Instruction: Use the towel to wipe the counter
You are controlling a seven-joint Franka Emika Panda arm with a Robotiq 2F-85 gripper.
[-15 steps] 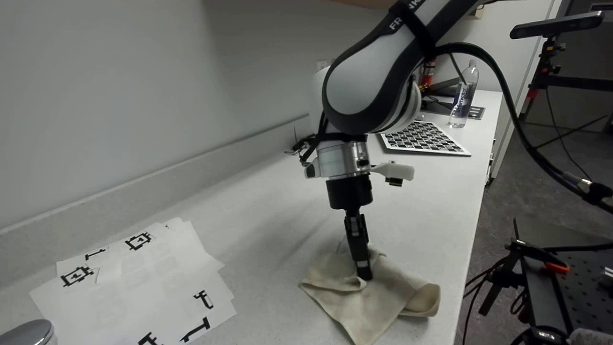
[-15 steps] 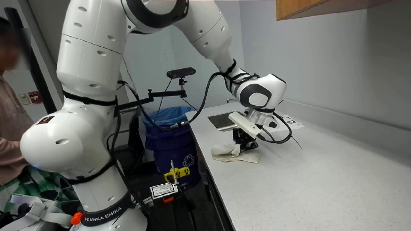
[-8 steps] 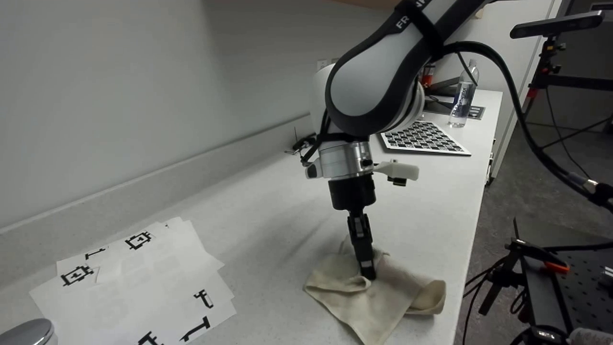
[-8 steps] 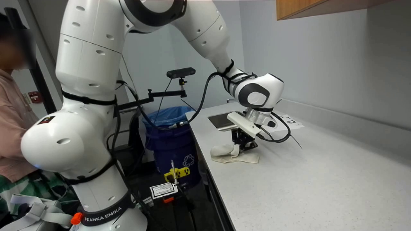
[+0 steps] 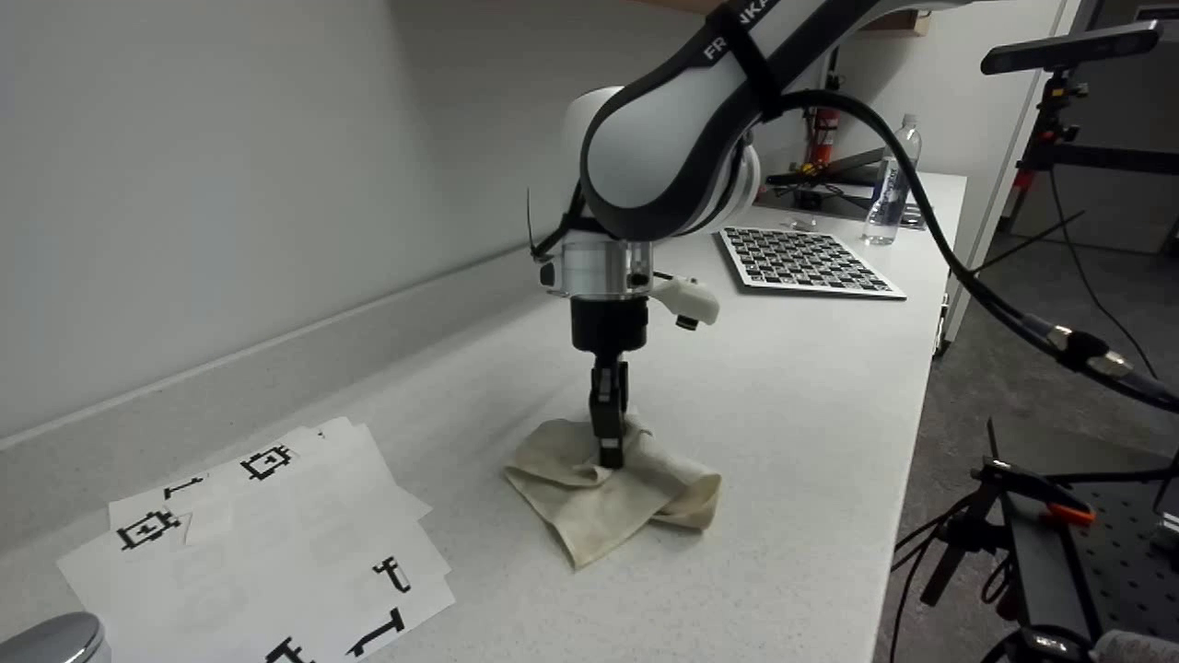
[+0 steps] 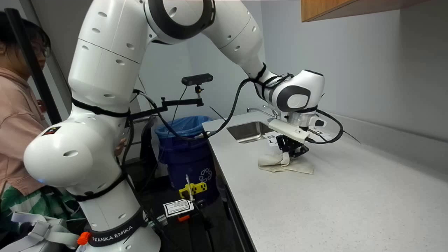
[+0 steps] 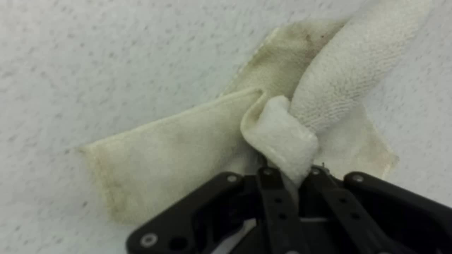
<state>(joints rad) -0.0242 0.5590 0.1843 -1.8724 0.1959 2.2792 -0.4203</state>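
Note:
A crumpled beige towel [image 5: 594, 520] lies on the white speckled counter [image 5: 774, 396]. It also shows in an exterior view [image 6: 301, 166] and fills the middle of the wrist view [image 7: 166, 155]. My gripper [image 5: 610, 456] points down, slightly tilted, at the towel's middle. In the wrist view, the black fingers [image 7: 291, 173] are closed around a bunched fold of the towel. The rest of the towel spreads flat around the fingers, with a rolled fold to one side. The fingertips are partly hidden in the cloth in an exterior view [image 6: 294, 153].
Paper sheets with black markers [image 5: 267, 543] lie near the wall. A black-and-white patterned board [image 5: 801, 262] and a water bottle [image 5: 892, 184] stand farther along. A sink [image 6: 248, 132] is set into the counter beyond the arm. A wooden cabinet [image 6: 336, 8] hangs above. A person [image 6: 21, 122] stands behind the arm.
My gripper and the towel have slid together across the counter, away from its front edge and towards the wall. More of the sink now shows. The gripper has stayed closed on the cloth.

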